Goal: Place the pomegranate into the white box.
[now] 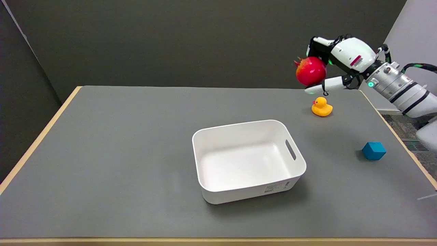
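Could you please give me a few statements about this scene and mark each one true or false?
1. The right hand holds the pomegranate in the air. True.
2. The white box already has fruit in it. False: it is empty.
3. The duck sits on the table, outside the box. True.
4. The blue cube lies left of the box. False: it lies to its right.
5. The pomegranate is directly above the box. False: it hangs beyond the duck, toward the far right corner.

Head view position: above the near edge of the desk (102, 143).
Facing: down and across, toward the dark far wall (170, 37).
Nearness: moderate; nearly the whole desk fits in frame.
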